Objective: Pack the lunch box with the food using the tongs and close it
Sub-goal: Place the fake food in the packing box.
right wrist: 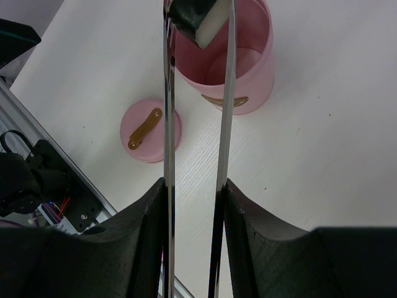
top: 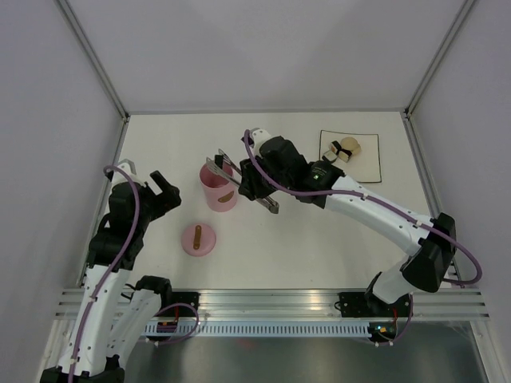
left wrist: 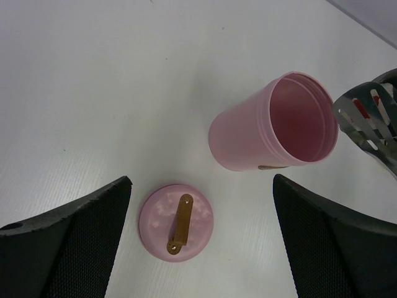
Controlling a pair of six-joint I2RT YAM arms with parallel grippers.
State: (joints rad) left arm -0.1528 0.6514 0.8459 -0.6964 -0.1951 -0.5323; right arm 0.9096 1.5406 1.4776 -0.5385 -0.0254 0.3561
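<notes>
Hanging over pot (right wrist: 254, 81) (lid (right wrist: 151, 130) off): food (right wrist: 198, 22)

Open upright pink pot (top: 219, 191), lid (top: 198, 239) flat nearby, tongs (right wrist: 228, 93) overhead

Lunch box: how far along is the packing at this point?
Done: the lid lies off on the table and the tongs are taken up. In hand: the right pincer grips the tongs, which pinch a dark-and-white piece above the lunch box's open mouth; nothing shows inside it yet. Left: drop it, fetch the pieces on the plate, put the lid on.
</notes>
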